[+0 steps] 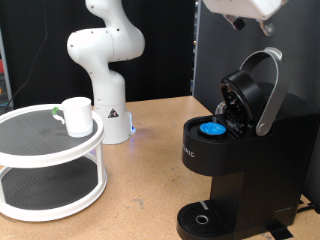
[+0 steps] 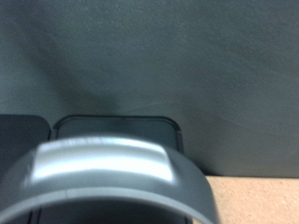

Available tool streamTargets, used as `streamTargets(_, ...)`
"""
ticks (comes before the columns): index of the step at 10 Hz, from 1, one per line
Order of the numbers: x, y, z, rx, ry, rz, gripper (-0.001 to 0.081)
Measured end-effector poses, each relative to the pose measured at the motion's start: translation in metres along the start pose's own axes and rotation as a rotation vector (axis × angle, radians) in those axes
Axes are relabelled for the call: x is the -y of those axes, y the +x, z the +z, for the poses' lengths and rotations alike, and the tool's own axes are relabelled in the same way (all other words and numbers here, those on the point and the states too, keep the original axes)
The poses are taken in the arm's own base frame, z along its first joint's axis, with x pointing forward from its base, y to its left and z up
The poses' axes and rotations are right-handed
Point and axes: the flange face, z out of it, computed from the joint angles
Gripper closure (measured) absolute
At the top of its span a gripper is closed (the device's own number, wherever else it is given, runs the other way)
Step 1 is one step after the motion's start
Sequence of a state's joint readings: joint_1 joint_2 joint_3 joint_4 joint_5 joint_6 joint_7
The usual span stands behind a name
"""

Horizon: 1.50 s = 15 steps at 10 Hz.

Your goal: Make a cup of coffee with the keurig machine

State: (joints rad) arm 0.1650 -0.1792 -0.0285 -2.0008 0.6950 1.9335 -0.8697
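Observation:
The keurig machine (image 1: 235, 150) stands at the exterior view's right, its lid raised with the silver-grey handle (image 1: 268, 95) tilted up. A dark pod with a blue top (image 1: 212, 129) sits in the open brew chamber. The white cup (image 1: 77, 116) stands on the top tier of a round white stand at the exterior view's left. The gripper's white hand (image 1: 250, 12) is at the exterior view's top right, just above the raised handle; its dark fingers show below it. In the wrist view the handle's silver curve (image 2: 103, 173) fills the lower part, close to the camera.
The round two-tier white stand (image 1: 50, 165) is at the exterior view's left. The white arm base (image 1: 105, 75) stands at the back. A dark panel (image 1: 215, 50) rises behind the machine. The drip tray (image 1: 205, 220) is at the bottom, on the wooden table (image 1: 140, 190).

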Motion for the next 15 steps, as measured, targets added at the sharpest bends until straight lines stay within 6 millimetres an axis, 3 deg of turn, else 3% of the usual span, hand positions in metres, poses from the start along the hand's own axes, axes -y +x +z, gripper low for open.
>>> streamTargets(3, 0.021, 0.014, 0.021, 0.009, -0.017, -0.009, 0.0006)
streamTargets(5, 0.031, 0.021, 0.035, 0.016, -0.028, -0.012, 0.027)
streamTargets(6, 0.034, 0.023, 0.042, 0.022, -0.028, -0.015, 0.027)
streamTargets(7, 0.036, 0.024, 0.049, 0.027, -0.028, -0.019, 0.0445)
streamTargets(8, 0.037, 0.024, 0.054, 0.029, -0.029, -0.022, 0.0445)
streamTargets(9, 0.038, 0.024, 0.059, 0.033, -0.03, -0.024, 0.0641)
streamTargets(10, 0.039, 0.023, 0.062, 0.038, -0.029, -0.024, 0.0641)
streamTargets(11, 0.039, 0.022, 0.064, 0.041, -0.028, -0.023, 0.0755)
streamTargets(15, 0.033, 0.014, 0.071, 0.048, -0.04, -0.014, 0.0804)
